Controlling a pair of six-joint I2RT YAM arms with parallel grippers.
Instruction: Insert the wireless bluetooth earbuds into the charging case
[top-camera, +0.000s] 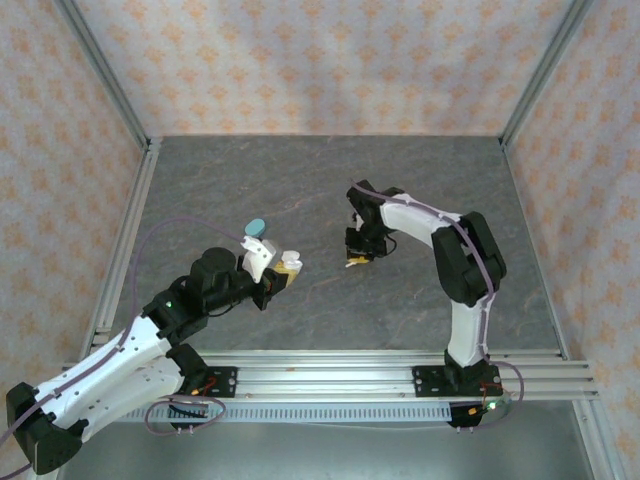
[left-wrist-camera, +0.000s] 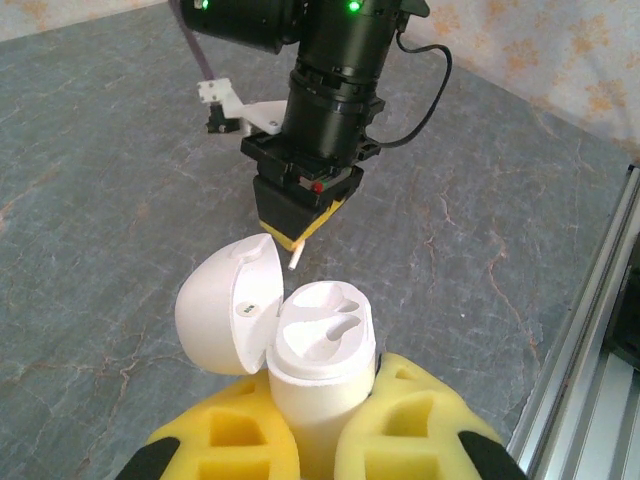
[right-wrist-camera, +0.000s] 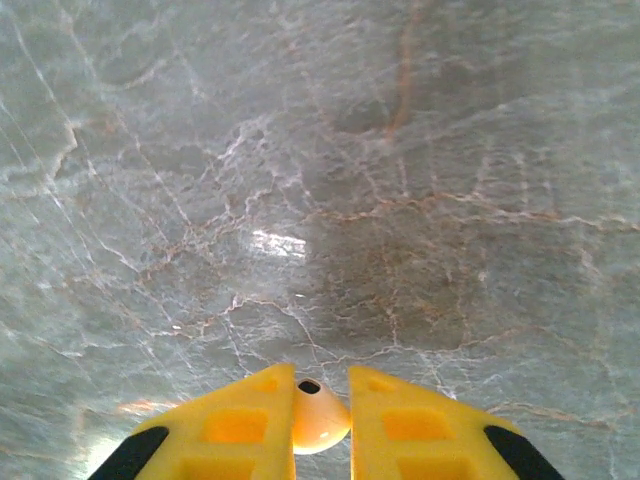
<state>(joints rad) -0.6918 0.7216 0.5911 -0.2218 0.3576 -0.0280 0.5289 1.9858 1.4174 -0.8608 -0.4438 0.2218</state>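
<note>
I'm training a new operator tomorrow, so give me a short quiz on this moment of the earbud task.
1. True or false: the lid of the white charging case is closed.
2. What is pinched in the right gripper? A) a white earbud B) a teal earbud C) nothing
3. Which gripper grips the case?
Key: 1 false, the lid stands open; 2 A; 3 the left gripper.
</note>
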